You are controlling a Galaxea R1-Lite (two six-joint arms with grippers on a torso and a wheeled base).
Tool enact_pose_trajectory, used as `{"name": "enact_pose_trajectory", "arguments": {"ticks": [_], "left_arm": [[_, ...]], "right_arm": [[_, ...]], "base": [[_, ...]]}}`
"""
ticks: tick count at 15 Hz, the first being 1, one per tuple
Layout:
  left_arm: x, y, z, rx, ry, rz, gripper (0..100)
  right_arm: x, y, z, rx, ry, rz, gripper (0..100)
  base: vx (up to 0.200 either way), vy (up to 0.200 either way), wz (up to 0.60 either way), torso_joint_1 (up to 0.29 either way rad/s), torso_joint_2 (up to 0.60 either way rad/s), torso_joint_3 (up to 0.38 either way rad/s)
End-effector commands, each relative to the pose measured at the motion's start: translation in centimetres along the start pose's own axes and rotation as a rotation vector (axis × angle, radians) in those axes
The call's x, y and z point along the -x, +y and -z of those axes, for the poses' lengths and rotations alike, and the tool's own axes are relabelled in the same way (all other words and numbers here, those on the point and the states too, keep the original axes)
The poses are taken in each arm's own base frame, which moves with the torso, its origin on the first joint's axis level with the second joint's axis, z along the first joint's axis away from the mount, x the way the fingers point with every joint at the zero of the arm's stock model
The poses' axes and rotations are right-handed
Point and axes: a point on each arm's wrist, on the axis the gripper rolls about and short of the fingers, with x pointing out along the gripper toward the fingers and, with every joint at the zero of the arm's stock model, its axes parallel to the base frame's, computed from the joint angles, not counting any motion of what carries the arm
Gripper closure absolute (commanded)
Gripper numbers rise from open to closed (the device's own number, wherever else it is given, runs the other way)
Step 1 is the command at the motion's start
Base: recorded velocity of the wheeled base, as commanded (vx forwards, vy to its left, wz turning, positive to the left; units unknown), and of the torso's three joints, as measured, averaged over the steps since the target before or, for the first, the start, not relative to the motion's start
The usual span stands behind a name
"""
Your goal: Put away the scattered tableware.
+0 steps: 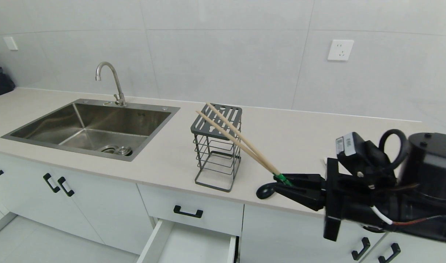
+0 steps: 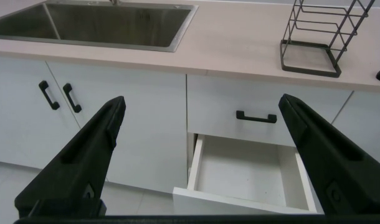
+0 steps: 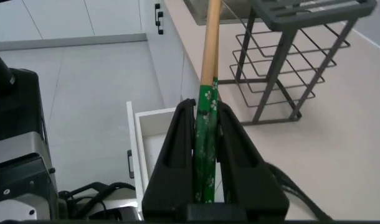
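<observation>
From across the kitchen, the head view shows the right gripper [image 1: 279, 181] hanging out past the front edge of the pale stone countertop [image 1: 164, 160], its black fingers pinched on the green-painted ends of a pair of pale wooden chopsticks [image 1: 261, 160]. The sticks slant up, away from the robot and toward its left. Their free tips spread a little apart and lie across the slotted top plate of a dark grey wire rack [image 1: 204, 128], which stands on the counter right in their line. A small black rounded utensil [image 1: 264, 191] lies on the counter edge just under the gripper, partly hidden. Farther left is a stainless steel sink [image 1: 117, 118] with a curved faucet [image 1: 111, 78], and a white drawer [image 1: 193, 246] stands pulled open below the rack. In the left wrist view, the left gripper [image 2: 201, 102] has its fingers spread wide with nothing between them, low in front of the white cabinets, facing the open drawer [image 2: 246, 174]. In the right wrist view, the fingers [image 3: 177, 134] are pressed against the green end of the chopsticks [image 3: 209, 43], whose long axis runs straight out from the gripper, close beside the wire rack [image 3: 289, 62].
</observation>
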Motion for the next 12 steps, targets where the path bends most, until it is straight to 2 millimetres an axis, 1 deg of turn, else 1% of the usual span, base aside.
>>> {"name": "enact_pose_trajectory", "arguments": {"ticks": [1,2,3,6,7,8,9,10,11,12], "left_arm": [[0.0,0.0,0.0,0.000,0.002,0.000,0],[0.0,0.0,0.0,0.000,0.000,0.000,0],[0.0,0.0,0.0,0.000,0.002,0.000,0],[0.0,0.0,0.0,0.000,0.000,0.000,0],[0.0,0.0,0.0,0.000,0.002,0.000,0],[0.0,0.0,0.0,0.000,0.002,0.000,0],[0.0,0.0,0.0,0.000,0.002,0.000,0],[0.0,0.0,0.0,0.000,0.002,0.000,0],[0.0,0.0,0.0,0.000,0.002,0.000,0],[0.0,0.0,0.0,0.000,0.002,0.000,0]], "right_arm": [[-4.4,1.1,-0.5,0.014,0.019,-0.057,100],[-5.5,1.7,-0.2,0.015,0.039,-0.055,100],[-6.1,1.9,0.3,0.012,0.063,-0.054,100],[-8.7,2.3,3.1,-0.005,0.166,-0.036,100],[-9.4,2.8,3.3,-0.002,0.172,-0.057,100],[-10.8,3.7,3.2,0.007,0.166,-0.072,100],[-12.1,3.6,3.5,0.010,0.179,-0.041,100],[-12.8,3.5,4.4,0.009,0.210,-0.012,100],[-13.2,3.6,4.8,0.008,0.229,0.007,100],[-13.7,4.1,6.1,0.004,0.281,0.047,100]], "base": [[0.000,0.000,0.00,0.000,0.00,0.000],[0.000,0.000,0.00,0.000,0.00,0.000],[0.000,0.000,0.00,0.000,0.00,0.000],[0.000,0.000,0.00,0.000,0.00,0.000],[0.000,0.000,0.00,0.000,0.00,0.000],[0.000,0.000,0.00,0.000,0.00,0.000],[0.000,0.000,0.00,0.000,0.00,0.000],[0.000,0.000,0.00,0.000,0.00,0.000],[0.000,0.000,0.00,0.000,0.00,0.000],[0.000,0.000,0.00,0.000,0.00,0.000]]}}
